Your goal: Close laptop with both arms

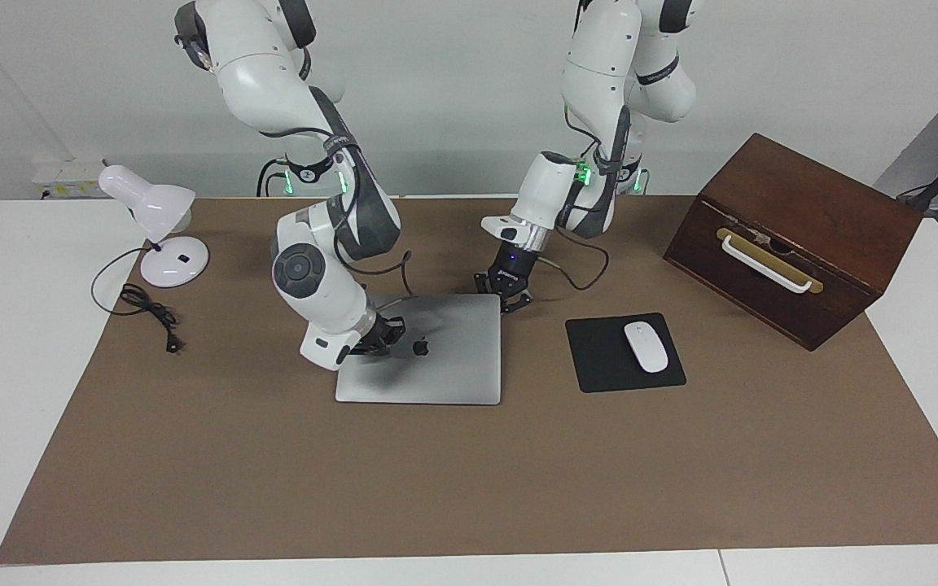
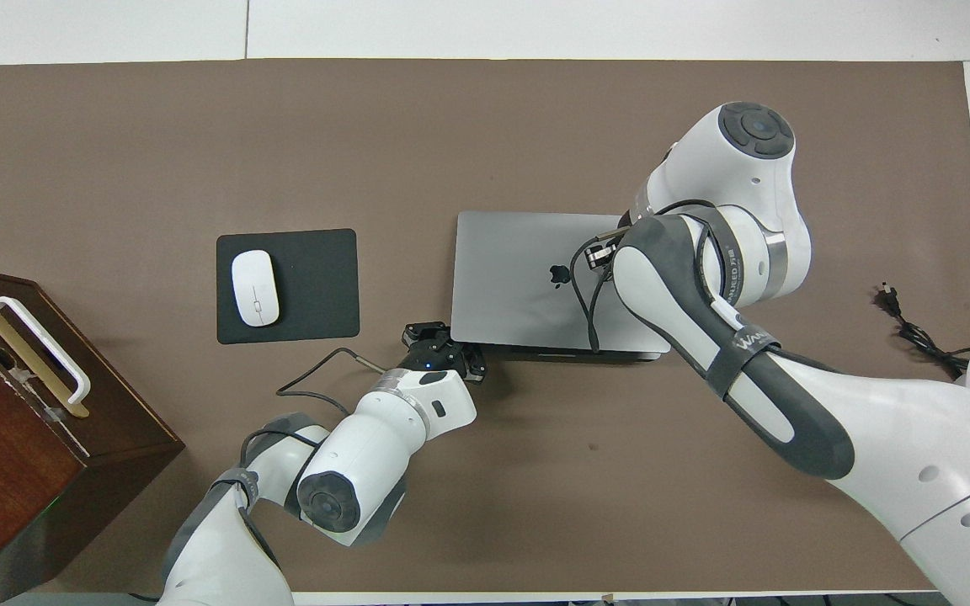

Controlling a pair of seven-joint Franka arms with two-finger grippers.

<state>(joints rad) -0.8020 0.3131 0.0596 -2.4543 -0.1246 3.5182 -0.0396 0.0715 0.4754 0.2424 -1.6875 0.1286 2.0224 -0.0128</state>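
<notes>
The laptop (image 1: 428,350) lies flat on the brown mat (image 1: 469,488), lid down as far as I can see, logo up, beside the mouse pad (image 1: 625,352) and toward my right arm's end from it. My right gripper (image 1: 383,334) rests on the lid near the logo, fingertips pinched together on nothing. My left gripper (image 1: 504,295) is likewise clenched and empty, at the lid's corner nearest the robots on the mouse-pad side; whether it touches the metal I cannot tell. I judge the lid a stiff, thin metal sheet, smooth and slippery, so a pinch has little to catch and a flat press with closed tips suits it better. The screen under it is glass, so I would push gently and evenly, near the edge away from the hinge where leverage is greatest, one tip toward each end so the lid does not twist. The body seems heavy enough to stay put under a downward push, though a sideways shove could slide it on the mat.
</notes>
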